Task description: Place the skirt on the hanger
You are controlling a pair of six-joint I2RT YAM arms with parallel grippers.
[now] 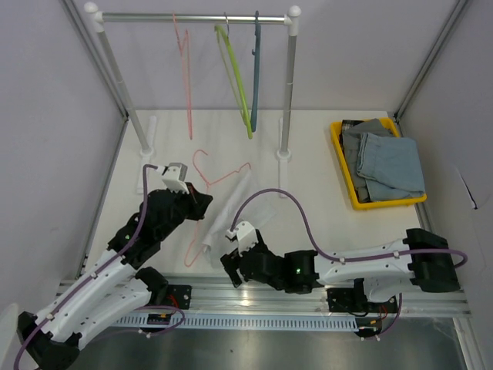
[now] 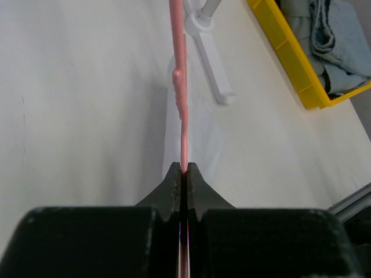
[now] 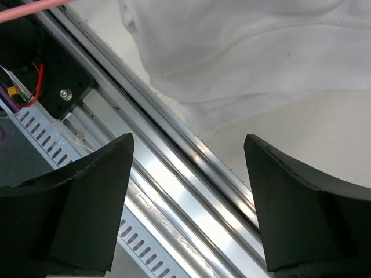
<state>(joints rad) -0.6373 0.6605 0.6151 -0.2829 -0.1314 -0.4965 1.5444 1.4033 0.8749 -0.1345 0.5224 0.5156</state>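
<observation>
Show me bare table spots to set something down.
Free: between the rack's right post and the yellow bin; in front of the bin, beyond the right arm. Crowded: centre front, around the skirt and pink hanger.

place: robotics lab test cell | evidence: plain white panel walls (image 1: 46, 92); aluminium mounting rail (image 1: 208, 297) along worktop (image 1: 354, 231) edge; small clothes rack (image 1: 192, 17); yellow bin (image 1: 344, 166) of folded cloth

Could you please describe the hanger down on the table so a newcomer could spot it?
Find the clothes rail at the table's back. In front of it a thin pink hanger rests by the white skirt, pinched by the left gripper. Only this hanger is off the rail.
</observation>
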